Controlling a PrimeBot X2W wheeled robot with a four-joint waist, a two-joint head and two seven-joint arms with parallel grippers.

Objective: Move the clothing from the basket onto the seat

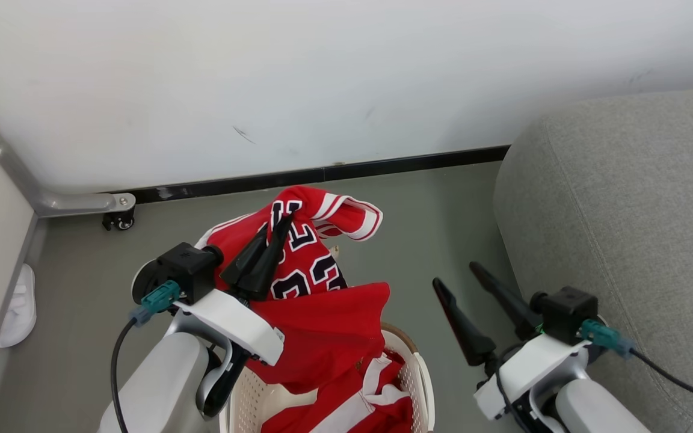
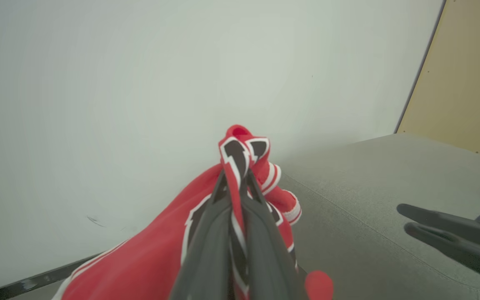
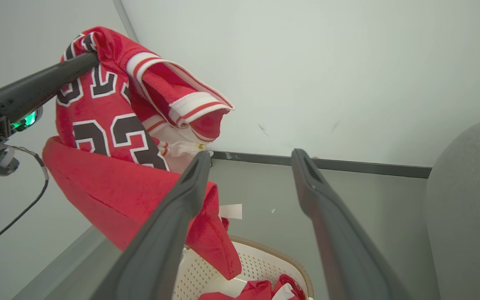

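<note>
The basket (image 1: 423,376) is closest, at the bottom of the head view. It is white with little holes and a brown rim. The red shorts (image 1: 352,409) with the white stripe lie inside it.

Just above the basket is the left gripper (image 1: 284,225). Its two dark fingers are squeezed tight together. They pinch the red jersey (image 1: 307,267) near its top, by the black and white letters. The jersey hangs in the air from these fingers. One striped edge flops over to the right. Its bottom part hangs down over the basket, above the shorts.

The right gripper (image 1: 456,273) is to the right of the basket, between it and the sofa (image 1: 635,210). Its fingers are spread wide apart with nothing between them. They point up toward the wall (image 1: 322,78).

The big grey sofa is on the right side, apart from the basket and the jersey.

Farther off, on the left, a white slipper (image 1: 18,307) lies on the grey floor (image 1: 425,228). Past it is a small wheel (image 1: 121,222) on a grey bar. A black strip (image 1: 382,165) runs along the bottom of the white wall at the back.
</note>
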